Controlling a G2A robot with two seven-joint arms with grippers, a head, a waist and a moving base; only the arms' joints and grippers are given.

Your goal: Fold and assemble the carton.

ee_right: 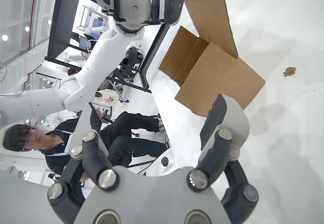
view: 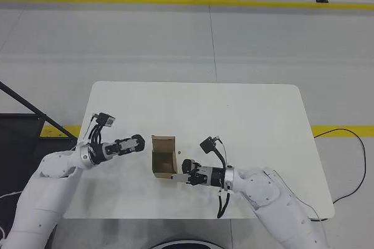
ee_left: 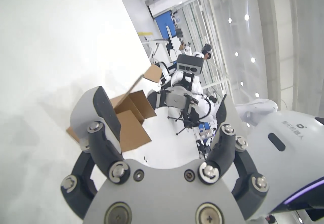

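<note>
Logging outward from the near edge of the table [view: 249,118]. Closest to that edge, a little left of its middle, is the right gripper [view: 178,178], jaws spread wide. Its own wrist view sets one finger pad [ee_right: 212,121] over the nearest panel of the carton [view: 164,155]; touching or just short, cannot tell. The carton lies ahead of these jaws, not between them. It rests on the table just beyond the right gripper: brown, open, flaps unfolded, with one long flap [ee_right: 207,7] standing clear of the body. The top view supplies the layout that the wrist views lack: carton between the two grippers, right gripper at its near right corner, left gripper [view: 139,144] just off its left side, toward the table's left edge. The left gripper's jaws are also wide; the left wrist view has the carton ahead of them and partly behind one finger [ee_left: 106,106], outside the gap. The right wrist view supplies what the top view cannot resolve: the long flap's tip overlaps one pad of the left gripper only by line of sight, standing clear ahead of its jaws. It also shows as a small cardboard scrap [ee_right: 289,71] what the top view gives as a speck on the table, near the carton's right side.
</note>
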